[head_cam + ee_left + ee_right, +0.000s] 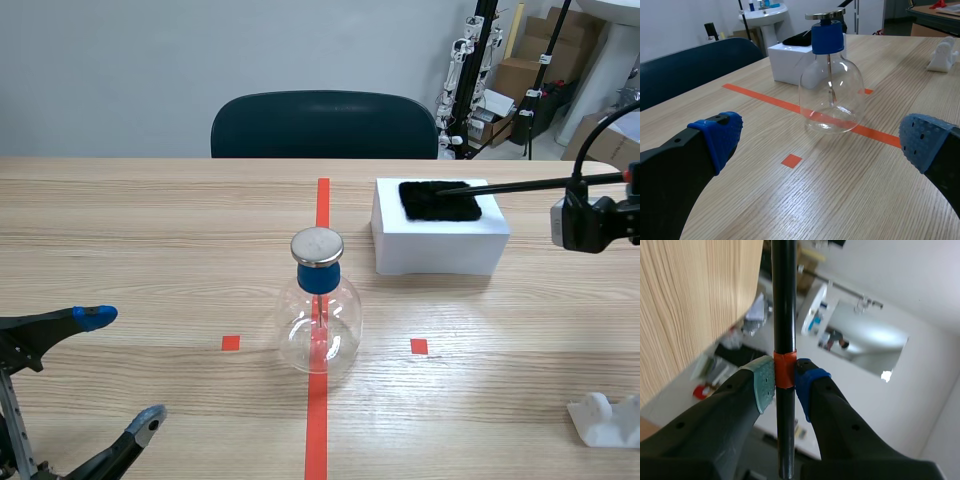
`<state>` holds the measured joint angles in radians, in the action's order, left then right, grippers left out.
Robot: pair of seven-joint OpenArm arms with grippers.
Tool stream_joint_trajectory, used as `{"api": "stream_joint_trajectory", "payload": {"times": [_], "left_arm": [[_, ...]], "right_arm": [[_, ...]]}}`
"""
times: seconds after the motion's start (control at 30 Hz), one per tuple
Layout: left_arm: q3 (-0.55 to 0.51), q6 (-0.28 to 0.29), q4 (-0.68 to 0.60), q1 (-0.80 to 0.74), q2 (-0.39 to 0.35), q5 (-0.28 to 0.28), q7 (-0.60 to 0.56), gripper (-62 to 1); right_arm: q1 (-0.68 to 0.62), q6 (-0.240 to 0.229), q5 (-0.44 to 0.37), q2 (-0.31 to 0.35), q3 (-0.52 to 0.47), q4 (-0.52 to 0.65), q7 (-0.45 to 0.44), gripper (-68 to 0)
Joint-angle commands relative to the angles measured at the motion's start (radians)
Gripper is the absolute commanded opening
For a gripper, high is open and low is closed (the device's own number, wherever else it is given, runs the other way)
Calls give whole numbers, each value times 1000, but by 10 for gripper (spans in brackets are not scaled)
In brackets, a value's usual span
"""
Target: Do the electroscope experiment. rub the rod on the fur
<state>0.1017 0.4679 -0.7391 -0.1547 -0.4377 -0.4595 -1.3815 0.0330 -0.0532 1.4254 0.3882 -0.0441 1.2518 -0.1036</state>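
Near left, L end effector (122, 369) sat low over the bench (120, 230), fingers wide apart, holding nothing. Near right lay a white stand (605, 418). Mid-bench, on the red tape line, stood the electroscope flask (318, 320) w/ blue stopper and metal cap.

Farther right, R end effector (785, 382) was clamped on the rod (520, 185) at its orange tape band. The rod ran left, its tip on or just over the fur (438, 201); contact couldn't be confirmed. The fur lay atop a white block (440, 245), w/ a chair (325, 125) beyond.

To rub well, probably:
- Press only lightly; the block looked unsecured and could slide.
- Stroke back and forth along the rod's length, tip kept within the fur patch.
- Grip stays at the tape band, so no twist or slip.
- Keep the rod off the flask cap until the rubbing's done.
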Motion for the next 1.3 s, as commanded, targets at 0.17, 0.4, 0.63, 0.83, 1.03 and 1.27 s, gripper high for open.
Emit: {"api": "stream_joint_trajectory", "payload": {"times": [0.17, 0.4, 0.63, 0.83, 1.03, 1.27], "left_arm": [[-12, -2, -10, 5, -9, 14, -17, 14], [-12, -2, -10, 5, -9, 14, -17, 14], [-12, -2, -10, 5, -9, 14, -17, 14], [-12, -2, -10, 5, -9, 14, -17, 14], [-12, -2, -10, 5, -9, 14, -17, 14], [-12, -2, -10, 5, -9, 14, -17, 14]], "right_arm": [[19, 7, 4, 17, -7, 14, 27, -678], [19, 7, 4, 16, -7, 14, -134, -678], [19, 7, 4, 17, -7, 14, -21, -678], [19, 6, 4, 19, -7, 14, 45, -678], [19, 7, 4, 19, -7, 14, -96, -678], [19, 7, 4, 19, -7, 14, -138, -678]]}}
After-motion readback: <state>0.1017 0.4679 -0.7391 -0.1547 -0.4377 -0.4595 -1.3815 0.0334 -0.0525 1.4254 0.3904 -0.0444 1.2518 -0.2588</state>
